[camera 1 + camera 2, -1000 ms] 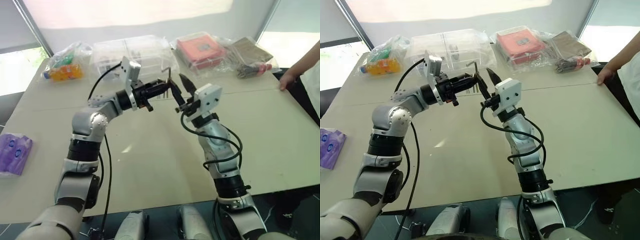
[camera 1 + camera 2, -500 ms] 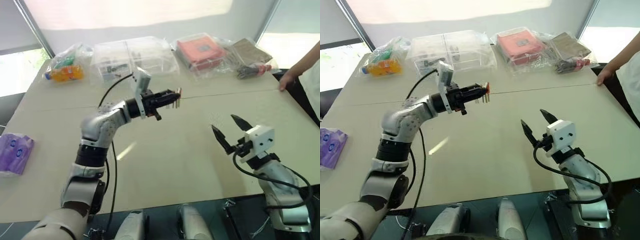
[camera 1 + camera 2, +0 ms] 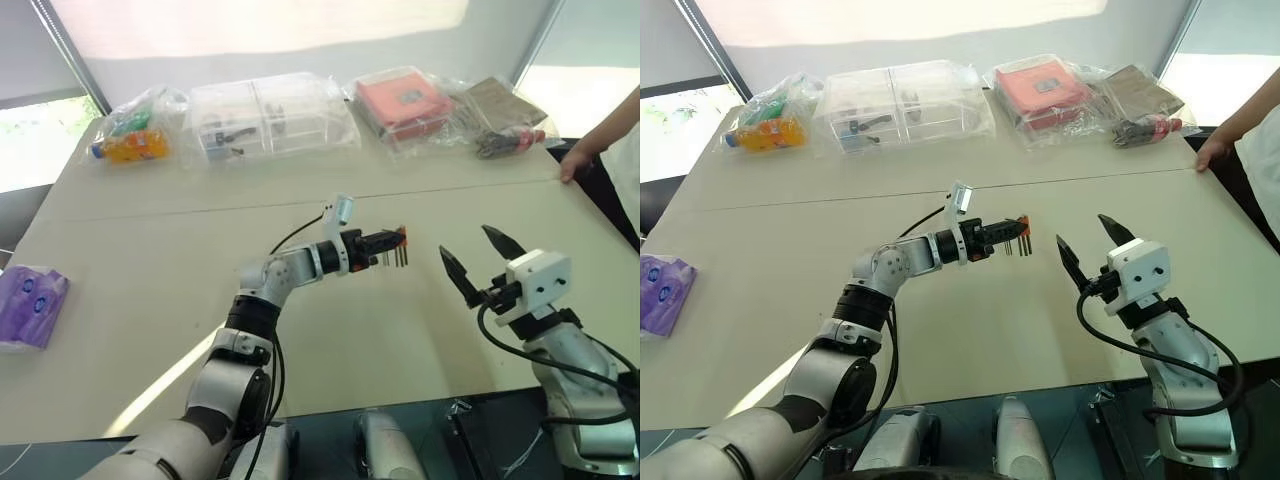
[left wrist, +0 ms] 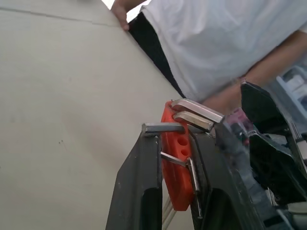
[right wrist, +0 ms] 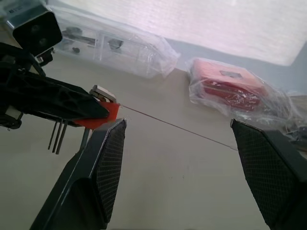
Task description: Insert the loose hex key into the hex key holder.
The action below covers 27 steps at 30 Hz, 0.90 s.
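One end effector, the left (image 3: 398, 243), clenches the hex key holder (image 3: 399, 235) (keys seated, seemingly); right end effector (image 3: 480, 262), at three o'clock, gapes empty; setting down comes next.

Silver jointed arms, black cables, black-fingered left hand (image 3: 385, 243), white-housed right hand (image 3: 478, 264)

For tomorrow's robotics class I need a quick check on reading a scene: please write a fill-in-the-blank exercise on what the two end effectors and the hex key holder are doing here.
1. The left end effector is shut on the ____ plastic hex key holder.
2. The right end effector stands ____, with nothing between its fingers.
3. The keys in the holder hang above the ____ without touching it.
4. At the table's far right edge rests a person's ____.

Missing words: orange-red; open; table; hand
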Tool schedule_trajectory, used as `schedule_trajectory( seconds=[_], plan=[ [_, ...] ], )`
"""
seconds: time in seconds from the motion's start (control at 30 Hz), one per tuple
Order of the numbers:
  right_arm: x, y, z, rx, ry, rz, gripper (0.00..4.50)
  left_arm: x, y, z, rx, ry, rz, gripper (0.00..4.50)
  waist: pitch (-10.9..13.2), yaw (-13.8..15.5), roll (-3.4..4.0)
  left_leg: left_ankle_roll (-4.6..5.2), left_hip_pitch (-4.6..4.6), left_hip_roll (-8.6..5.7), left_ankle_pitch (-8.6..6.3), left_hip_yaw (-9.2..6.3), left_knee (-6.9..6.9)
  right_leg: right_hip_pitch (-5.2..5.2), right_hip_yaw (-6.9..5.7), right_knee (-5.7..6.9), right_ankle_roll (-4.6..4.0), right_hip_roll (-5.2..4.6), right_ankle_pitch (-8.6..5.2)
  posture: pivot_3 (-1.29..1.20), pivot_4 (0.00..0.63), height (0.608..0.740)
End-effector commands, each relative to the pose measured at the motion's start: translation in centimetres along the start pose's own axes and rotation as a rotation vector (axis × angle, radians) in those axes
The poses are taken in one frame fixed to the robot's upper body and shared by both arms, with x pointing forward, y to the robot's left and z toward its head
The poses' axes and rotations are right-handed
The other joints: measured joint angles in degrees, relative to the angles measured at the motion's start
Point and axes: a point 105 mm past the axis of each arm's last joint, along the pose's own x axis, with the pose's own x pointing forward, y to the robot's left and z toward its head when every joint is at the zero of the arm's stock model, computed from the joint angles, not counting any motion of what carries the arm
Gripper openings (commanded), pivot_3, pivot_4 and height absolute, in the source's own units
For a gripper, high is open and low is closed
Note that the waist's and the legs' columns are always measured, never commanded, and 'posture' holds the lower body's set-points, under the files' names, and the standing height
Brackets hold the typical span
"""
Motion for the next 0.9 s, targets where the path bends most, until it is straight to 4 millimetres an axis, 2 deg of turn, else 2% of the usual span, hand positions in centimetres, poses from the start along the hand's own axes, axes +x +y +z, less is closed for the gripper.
schedule_trajectory(
  seconds=[0.03,0.27,0.43,0.53,0.57,0.67,0.8,0.9],
  plan=[
    [0.0,0.3,1.3,-0.025,-0.042,-0.008,3.59,0.3,0.0,0.4,-0.122,-0.014,0.008,0.22,0.0,0.01,0.0,-0.01,0.0,0.0,0.01,0.0,0.0,0.0,0.0,0.0,0.0,0.0,0.0,0.0,0.15,0.74],
    [0.1,0.7,1.1,-0.035,-0.04,-0.011,3.59,-0.5,2.2,-1.7,-0.204,0.067,0.111,0.22,0.0,0.06,0.0,-0.23,0.0,-0.01,0.13,0.0,0.0,0.0,0.0,0.0,0.0,0.0,0.0,0.0,0.15,0.74],
    [0.3,1.1,1.0,-0.037,-0.038,-0.003,3.67,-1.2,3.0,-1.5,-0.195,0.069,0.147,2.58,0.0,0.02,0.0,-0.26,0.0,-0.01,0.14,0.0,0.0,0.0,0.0,0.0,0.0,-0.01,0.0,0.0,0.15,0.74],
    [0.4,1.1,1.0,-0.042,-0.038,0.005,3.67,-1.6,3.1,-0.5,-0.196,0.042,0.165,4.14,-0.02,0.12,0.01,-0.26,0.01,-0.01,0.14,-0.01,0.0,0.01,0.0,0.0,0.0,-0.02,0.0,0.0,0.15,0.74],
    [0.5,1.1,0.9,-0.044,-0.035,0.009,3.67,-1.7,3.3,-0.1,-0.177,0.039,0.178,4.47,-0.02,0.08,0.0,-0.26,0.03,-0.02,0.15,0.0,0.01,0.04,0.0,0.0,0.0,-0.03,0.0,0.0,0.15,0.74],
    [0.7,0.8,0.7,-0.057,-0.03,0.022,3.67,-2.2,3.4,0.5,-0.062,0.066,0.212,4.47,-0.02,-0.1,0.0,-0.27,0.08,-0.02,0.15,0.0,0.01,0.08,0.0,0.01,0.0,-0.01,0.0,0.0,0.15,0.74],
    [1.1,-0.2,0.8,-0.093,-0.021,0.059,3.67,-3.7,3.3,0.3,0.274,0.206,0.231,4.47,-0.04,-0.33,0.04,-0.28,0.11,0.01,0.15,0.02,-0.07,0.05,0.01,0.01,0.0,0.02,0.0,0.0,0.15,0.74],
    [1.5,-1.1,0.9,-0.124,-0.02,0.087,3.67,-5.3,3.7,0.1,0.361,0.287,0.259,4.47,-0.04,-0.11,0.05,-0.28,0.11,0.01,0.16,0.01,-0.09,0.05,0.02,0.01,0.0,0.01,0.0,0.0,0.15,0.74]
  ],
)
